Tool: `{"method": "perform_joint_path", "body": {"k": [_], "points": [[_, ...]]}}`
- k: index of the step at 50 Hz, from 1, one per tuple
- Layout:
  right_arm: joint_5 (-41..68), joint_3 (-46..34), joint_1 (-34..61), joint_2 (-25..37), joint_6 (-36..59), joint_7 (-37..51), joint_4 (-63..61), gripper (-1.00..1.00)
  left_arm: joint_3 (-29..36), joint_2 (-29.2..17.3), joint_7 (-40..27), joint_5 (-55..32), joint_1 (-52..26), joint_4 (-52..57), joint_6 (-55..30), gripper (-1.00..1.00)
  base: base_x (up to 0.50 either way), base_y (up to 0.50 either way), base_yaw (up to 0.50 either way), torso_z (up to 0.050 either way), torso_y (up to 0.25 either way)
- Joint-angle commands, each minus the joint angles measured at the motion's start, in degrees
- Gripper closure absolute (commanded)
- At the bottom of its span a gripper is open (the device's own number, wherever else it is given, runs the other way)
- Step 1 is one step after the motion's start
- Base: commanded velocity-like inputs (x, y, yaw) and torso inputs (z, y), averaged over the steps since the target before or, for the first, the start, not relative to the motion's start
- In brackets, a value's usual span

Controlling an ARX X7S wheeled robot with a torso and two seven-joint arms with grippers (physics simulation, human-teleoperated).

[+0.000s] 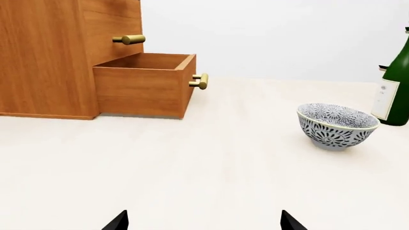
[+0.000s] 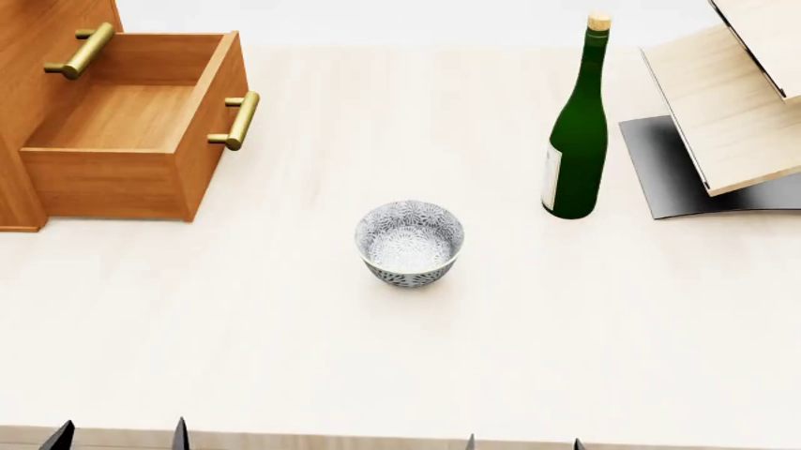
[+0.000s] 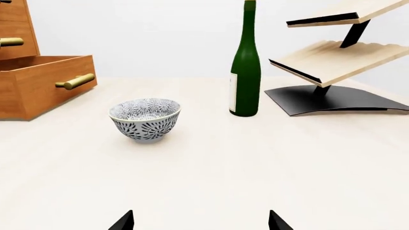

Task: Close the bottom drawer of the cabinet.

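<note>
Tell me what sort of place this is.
Probably a simulated household tabletop, kitchen or dining style: a pale table carrying a wooden cabinet with its bottom drawer open, a patterned bowl and a green bottle.

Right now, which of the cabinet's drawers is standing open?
The bottom drawer: pulled out from the cabinet, its empty inside showing. The drawer above, with the higher brass handle, sits flush.

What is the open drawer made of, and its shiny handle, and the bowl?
The bottom drawer looks like orange-brown wood, with visible grain. Its handle looks like brass: yellow and shiny. The bowl is probably glazed ceramic, glossy white with a dark pattern.
</note>
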Motion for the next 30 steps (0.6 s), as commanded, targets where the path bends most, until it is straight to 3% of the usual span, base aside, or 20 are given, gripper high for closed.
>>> {"method": "perform_joint_path", "body": {"k": [1, 15, 22, 30], "points": [[2.25, -0.04, -1.19, 0.76, 2.90, 1.73, -4.41, -1.00, -0.95, -1.53, -3.71, 0.69, -1.44, -0.61, 1.17, -1.00, 0.00, 0.00, 0.00, 0.000, 0.000], [1.48, 0.00, -2.23, 3.86, 19.77, 5.45, -27.15, -1.00, -4.55, -4.53, -7.66, -1.10, -1.54, 11.21, -5.97, -1.00, 0.00, 0.00, 0.00, 0.000, 0.000], [2.81, -0.02, -0.32, 5.11, 33.06, 7.12, -42.74, -1.00, -5.23, -6.81, -9.02, -0.48, 0.82, 21.07, -12.32, -1.00, 0.00, 0.00, 0.00, 0.000, 0.000], [5.48, 1.72, 0.86, 4.73, 40.95, 8.34, -49.71, -1.00, -5.96, -7.81, -10.14, -0.65, 1.97, 27.26, -16.02, -1.00, 0.00, 0.00, 0.00, 0.000, 0.000]]}}
